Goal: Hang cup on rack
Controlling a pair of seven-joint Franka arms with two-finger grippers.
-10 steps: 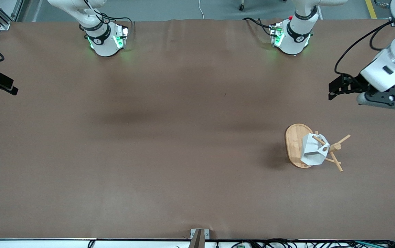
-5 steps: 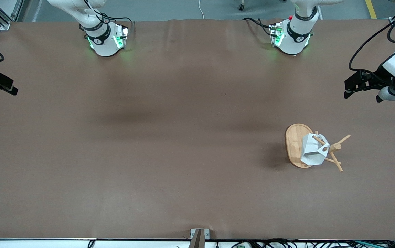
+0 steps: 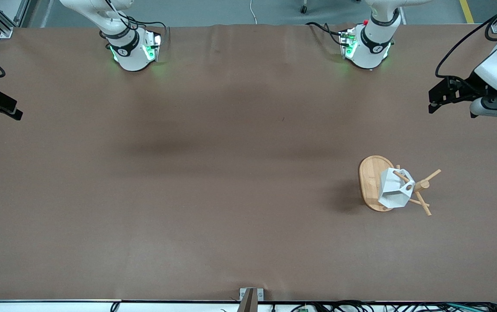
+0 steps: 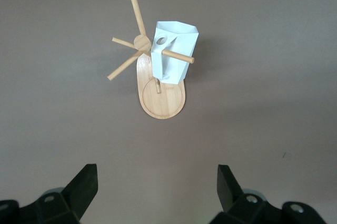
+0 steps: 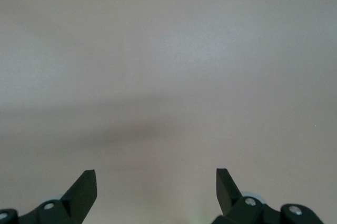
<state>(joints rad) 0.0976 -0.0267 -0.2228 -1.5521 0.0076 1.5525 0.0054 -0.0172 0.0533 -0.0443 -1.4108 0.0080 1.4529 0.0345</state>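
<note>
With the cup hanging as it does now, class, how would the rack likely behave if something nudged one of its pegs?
The rack would probably resist a light nudge: its flat oval base is broad. It may lean toward the cup, since that hangs on one peg, off to one side of the post. The thin slanted pegs look stiff but could perhaps snap if pushed hard. Both the left gripper and right gripper are well away.
</note>
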